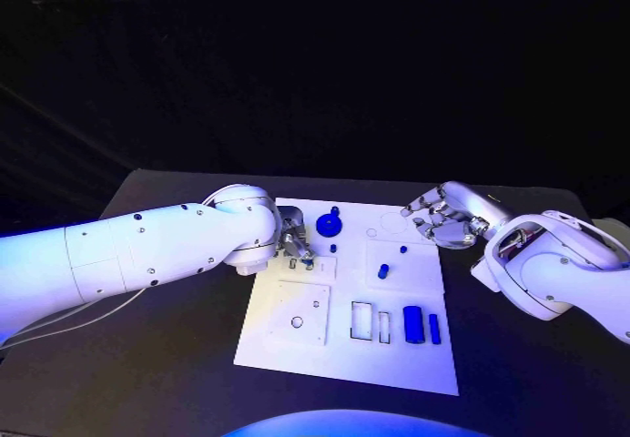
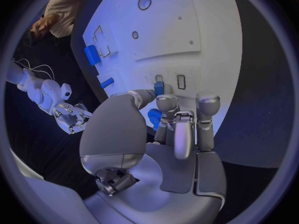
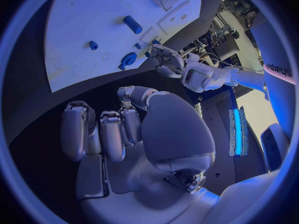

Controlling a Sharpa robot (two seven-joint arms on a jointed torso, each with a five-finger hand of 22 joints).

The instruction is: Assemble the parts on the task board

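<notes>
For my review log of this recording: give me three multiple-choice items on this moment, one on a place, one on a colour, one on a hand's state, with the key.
1. Where do the two upright blue bars lie on the task board?
A. near edge, right part
B. far left corner
C. off the board

2. What colour is the board?
A. white
B. red
C. green

3. What is the right hand doing?
A. gripping a bar
B. holding nothing, over the board's far right corner
C. pressing the table

Key: A, they stand beside the outlined slots; A, it is a white plate; B, nothing lies in its palm.

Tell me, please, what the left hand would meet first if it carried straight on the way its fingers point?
Probably the white board, at a slot just past the small blue part held in the left hand's fingertips. It may already be touching it; depth is unclear.
</notes>
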